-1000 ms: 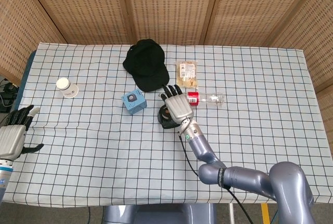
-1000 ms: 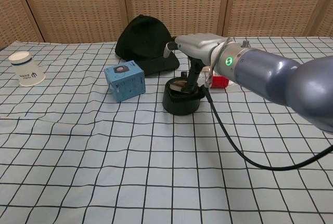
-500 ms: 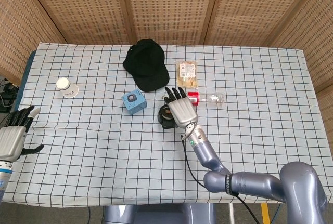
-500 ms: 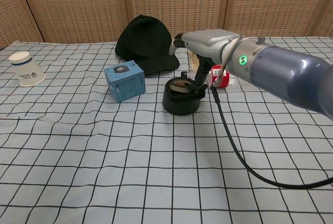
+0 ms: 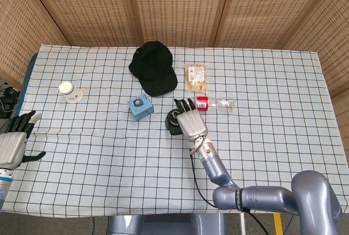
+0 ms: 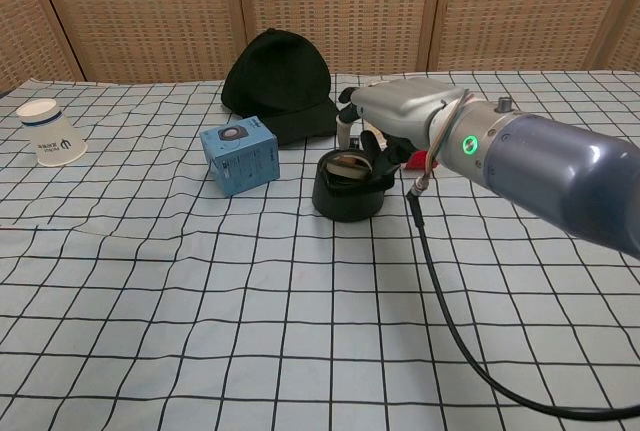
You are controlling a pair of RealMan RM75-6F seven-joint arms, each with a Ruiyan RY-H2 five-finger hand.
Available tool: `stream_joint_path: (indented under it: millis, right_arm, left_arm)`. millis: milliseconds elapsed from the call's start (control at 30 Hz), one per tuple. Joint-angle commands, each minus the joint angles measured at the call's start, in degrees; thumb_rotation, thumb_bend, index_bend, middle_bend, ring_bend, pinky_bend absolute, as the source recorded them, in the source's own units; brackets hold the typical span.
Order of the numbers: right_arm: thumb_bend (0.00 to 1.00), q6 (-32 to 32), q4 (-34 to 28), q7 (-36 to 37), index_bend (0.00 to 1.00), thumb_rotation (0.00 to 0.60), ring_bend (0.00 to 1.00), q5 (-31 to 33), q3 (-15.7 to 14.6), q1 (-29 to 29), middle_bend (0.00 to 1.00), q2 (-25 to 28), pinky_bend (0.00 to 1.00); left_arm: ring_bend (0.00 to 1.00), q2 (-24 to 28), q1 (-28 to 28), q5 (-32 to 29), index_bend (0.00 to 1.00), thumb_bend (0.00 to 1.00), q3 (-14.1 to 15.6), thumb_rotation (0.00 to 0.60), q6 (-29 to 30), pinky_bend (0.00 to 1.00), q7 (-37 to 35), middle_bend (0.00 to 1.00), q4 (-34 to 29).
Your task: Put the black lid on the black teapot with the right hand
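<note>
The tabletop [image 5: 262, 153] is seen covered by a white cloth with a black grid, and it carries everything in play. Behind it, woven brown panels [image 5: 174, 6] are seen closing off the back.

The right arm [image 6: 540, 166] is stretched in from the right, and the right hand [image 6: 395, 116] is held just above and to the right of the black teapot [image 6: 348, 196]. Its fingers [image 6: 372, 151] are curled loosely downward over the pot's rim, and nothing is seen pinched in them. From the head view the same hand [image 5: 190, 120] is shown palm-down, covering the right half of the pot [image 5: 173, 125].

The black cap [image 5: 154, 67] is found behind the teapot, near the far side of the tabletop. The left hand [image 5: 13, 142] is parked at the left edge, well apart from the action, fingers spread and nothing held.

The teapot is placed near the middle of the tabletop, and inside its mouth a round, brownish-topped disc [image 6: 348, 162] is seen lying; whether that is the black lid cannot be told from these views.

The blue box [image 6: 238, 155] is set just to the left of the pot. A packet of snacks [image 5: 196, 77] is laid behind and to the right, with a clear bottle with a red label [image 5: 214, 103] lying on its side near it. The white paper cup [image 6: 47, 132] is standing upside down at far left.
</note>
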Motion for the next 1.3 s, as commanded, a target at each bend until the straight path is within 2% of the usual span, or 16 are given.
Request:
stream_joint_path:
  millis: [33, 733, 1067, 1167, 1300]
  right_arm:
    - [0.99, 0.2, -0.2, -0.5, 0.37, 0.6, 0.0, 0.5, -0.1, 0.1, 0.0, -0.3, 0.0]
    - [0.97, -1.4, 3.9, 0.4, 0.37, 0.6, 0.0, 0.6, -0.5, 0.4, 0.0, -3.0, 0.0]
    - [0.91, 1.1, 0.2, 0.2, 0.34, 0.6, 0.0, -1.8, -1.0, -0.8, 0.0, -0.6, 0.0]
    - [0.83, 3.2, -2.7, 0.5, 0.31, 0.6, 0.0, -3.7, -1.6, -2.2, 0.0, 1.7, 0.0]
    - [0.63, 6.4, -8.7, 2.1, 0.22, 0.6, 0.0, -7.1, -3.5, -5.6, 0.0, 6.7, 0.0]
  left_arm:
    - [0.0, 0.1, 0.0, 0.2, 0.0, 0.06, 0.1, 0.6, 0.1, 0.0, 0.0, 0.0, -0.1]
    - [0.0, 0.1, -0.1, 0.2, 0.0, 0.06, 0.1, 0.6, -0.1, 0.0, -0.5, 0.0, 0.1]
    - [0.0, 0.1, -0.1, 0.0, 0.0, 0.06, 0.0, 0.6, 0.0, 0.0, -0.4, 0.0, 0.1]
    - [0.0, 0.0, 0.0, 0.1, 0.0, 0.06, 0.0, 0.6, 0.2, 0.0, -0.3, 0.0, 0.1]
    - [0.0, -0.2, 0.1, -0.3, 0.0, 0.06, -0.1, 0.6, 0.4, 0.0, 0.3, 0.0, 0.2]
